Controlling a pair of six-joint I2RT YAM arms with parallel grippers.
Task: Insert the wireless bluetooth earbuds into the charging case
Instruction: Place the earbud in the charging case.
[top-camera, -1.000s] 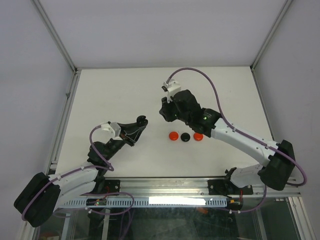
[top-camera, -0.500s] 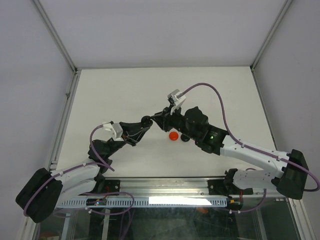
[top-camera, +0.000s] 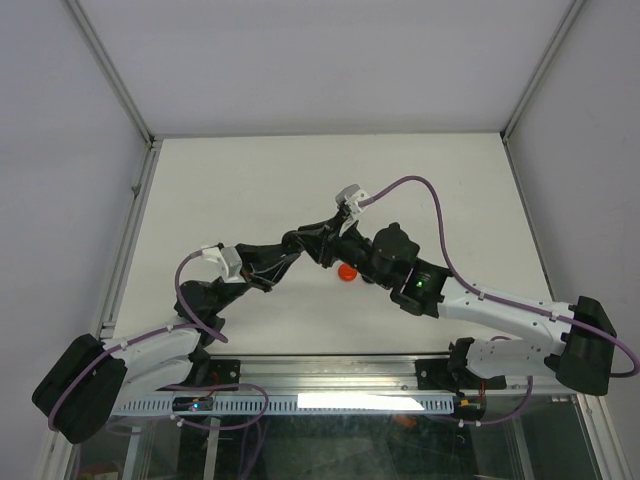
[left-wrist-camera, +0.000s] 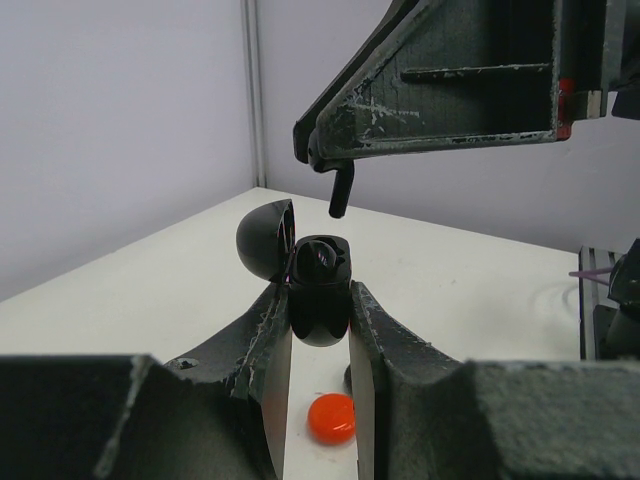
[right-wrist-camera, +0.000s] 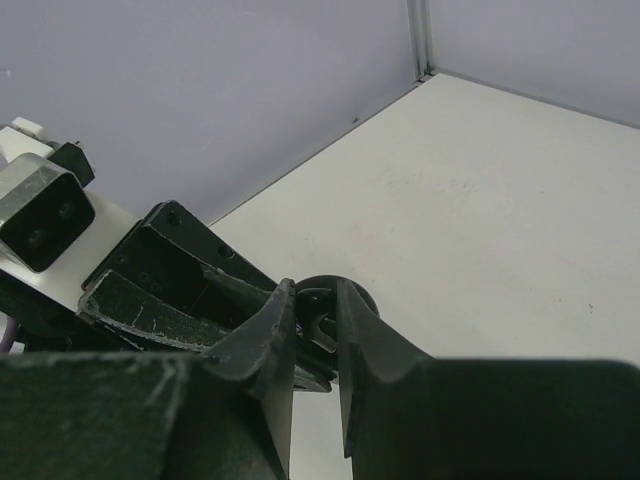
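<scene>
Where the two arms meet (top view): the left tool (top-camera: 290, 243) and the right tool (top-camera: 320, 238) come tip to tip above the middle of the matte white tabletop (top-camera: 250, 180). The black parts there merge into one mass.
Discs (top view): one red disc (top-camera: 347, 272), round and button-like, lies on the tabletop just beside the right arm's wrist. A black disc just right of it is partly hidden under that arm.
Cables (top view): two purple cables (top-camera: 425, 190), one looping over each arm.
Left tool (left wrist view): clenched on the charging case (left-wrist-camera: 320, 262), with one scuffed black finger on each side.
Charging case (left wrist view): one, glossy black plastic, rounded like an egg, held upright off the tabletop. Its domed lid (left-wrist-camera: 266, 238) stands open, swung to the left.
Right tool (left wrist view): two flat, scratched black fingers pressed together, seen side-on, pinching the black earbud (left-wrist-camera: 341, 192).
Black earbud (left wrist view): one tiny, smooth, stem-shaped piece hanging straight down from the right tool's tip, just above the open case and apart from it.
Red disc (left wrist view): smooth and flat-topped, on the tabletop below the case.
Right tool (right wrist view): the fingers are nearly touching. A small dark piece sits in the narrow gap, and I cannot tell it apart from the case's round black rim beneath.
Camera block (right wrist view): one grey and black camera block (right-wrist-camera: 40, 215), boxy, at the left edge.
</scene>
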